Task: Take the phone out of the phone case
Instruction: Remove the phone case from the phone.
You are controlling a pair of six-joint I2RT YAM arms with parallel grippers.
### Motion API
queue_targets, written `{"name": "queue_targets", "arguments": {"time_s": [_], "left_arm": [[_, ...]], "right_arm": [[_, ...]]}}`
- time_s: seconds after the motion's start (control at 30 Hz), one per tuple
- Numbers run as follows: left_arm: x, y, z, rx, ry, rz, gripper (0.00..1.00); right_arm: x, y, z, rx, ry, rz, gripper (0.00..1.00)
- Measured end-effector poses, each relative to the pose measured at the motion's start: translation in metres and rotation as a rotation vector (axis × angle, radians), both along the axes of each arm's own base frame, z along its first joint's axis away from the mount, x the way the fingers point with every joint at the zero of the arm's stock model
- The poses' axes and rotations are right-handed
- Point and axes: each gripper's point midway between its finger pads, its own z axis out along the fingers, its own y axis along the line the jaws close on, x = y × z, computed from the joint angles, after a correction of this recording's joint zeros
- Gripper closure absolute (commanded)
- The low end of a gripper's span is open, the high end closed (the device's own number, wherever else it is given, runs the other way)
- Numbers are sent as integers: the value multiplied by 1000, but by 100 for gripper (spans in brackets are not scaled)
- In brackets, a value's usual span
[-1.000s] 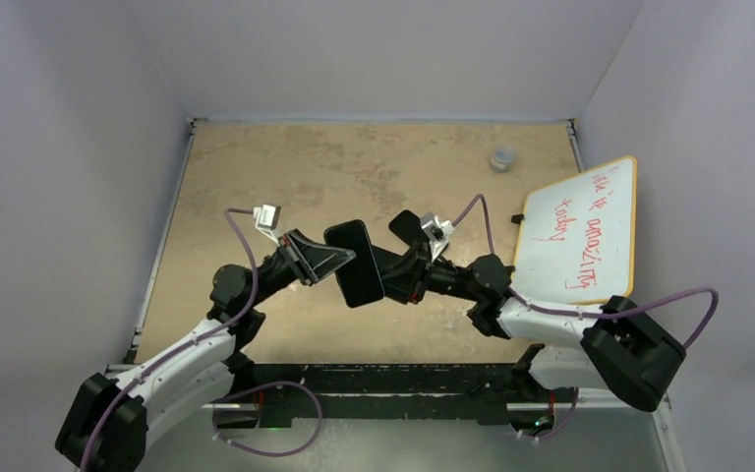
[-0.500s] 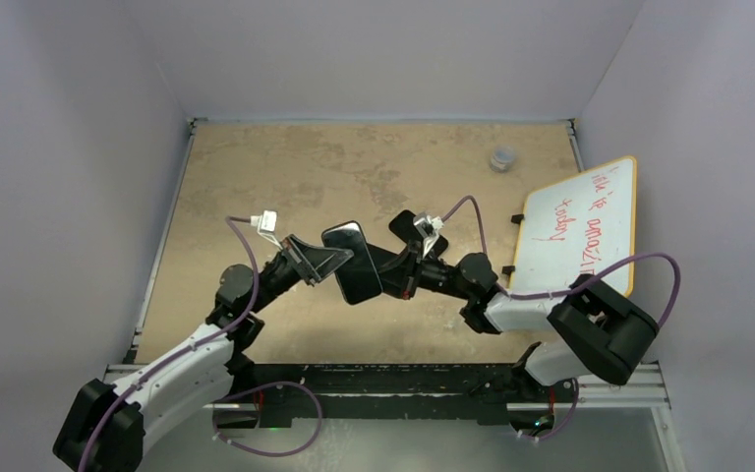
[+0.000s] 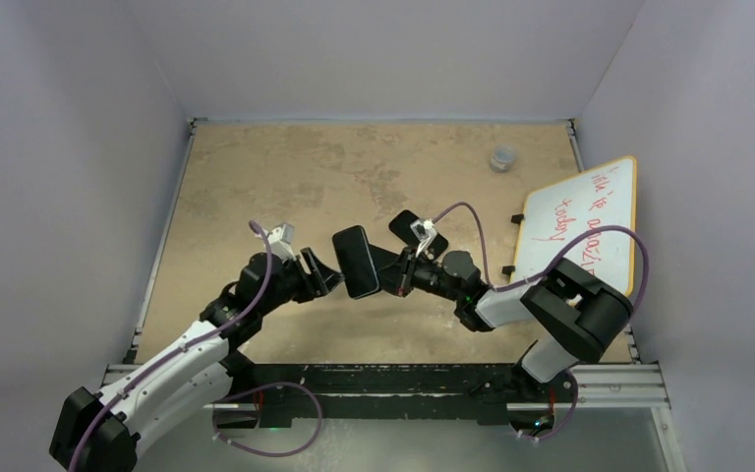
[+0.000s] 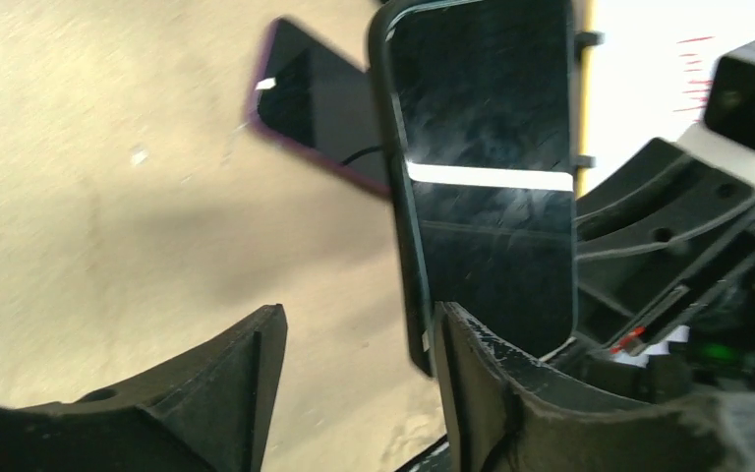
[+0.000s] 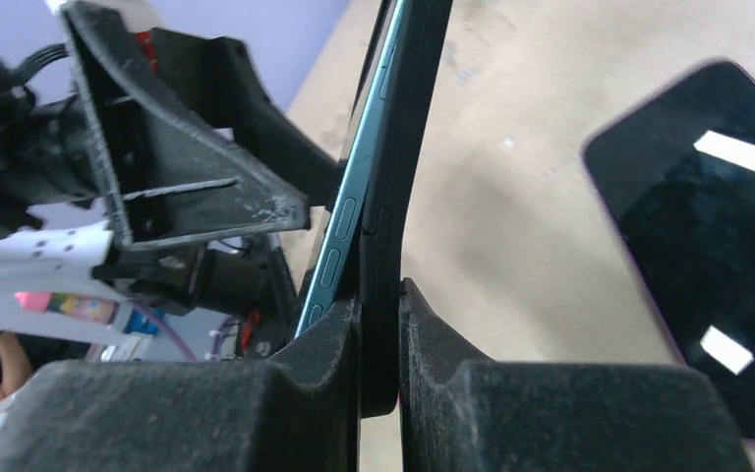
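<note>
Mid-air over a mottled, sand-coloured table (image 3: 256, 177): a matte black phone case (image 5: 408, 118), standing on end and pinched at its lower edge by the clenched fingers of the right gripper (image 5: 378, 300). Inside the case, the phone (image 4: 487, 147), its glossy dark screen streaked with a white reflection, teal side rail and buttons showing along one long edge. Opposite, the left gripper (image 4: 359, 313), fingers spread and holding nothing, one rough black fingertip just beside the case's lower corner; contact impossible to judge. Flat on the table just behind, a second phone (image 5: 708, 246), dark-screened, purple-rimmed, round-cornered. Along the right edge, an orange-framed whiteboard (image 3: 580, 231) with red handwriting; near the far right corner, a small grey round object (image 3: 501, 157). Pale walls on three sides, with open tabletop stretching left of the arms and toward the far wall.
</note>
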Motion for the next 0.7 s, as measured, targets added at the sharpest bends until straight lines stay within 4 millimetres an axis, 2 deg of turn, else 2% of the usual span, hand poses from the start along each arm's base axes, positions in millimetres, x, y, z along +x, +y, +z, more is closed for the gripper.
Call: {"name": "queue_targets", "arguments": {"time_s": [0.07, 0.17, 0.33, 0.53, 0.7], "left_arm": [[-4, 9, -17, 66, 48, 15, 35], [-9, 16, -29, 159, 92, 21, 28], [-13, 11, -16, 258, 53, -21, 21], [-23, -5, -11, 398, 8, -117, 20], [-32, -20, -2, 541, -44, -182, 21]], "right_arm": [[3, -2, -15, -38, 35, -21, 100], [4, -3, -36, -93, 91, -29, 100], [7, 0, -53, -147, 158, -32, 100], [16, 8, -53, -183, 199, -36, 100], [18, 7, -59, -240, 256, -52, 100]]}}
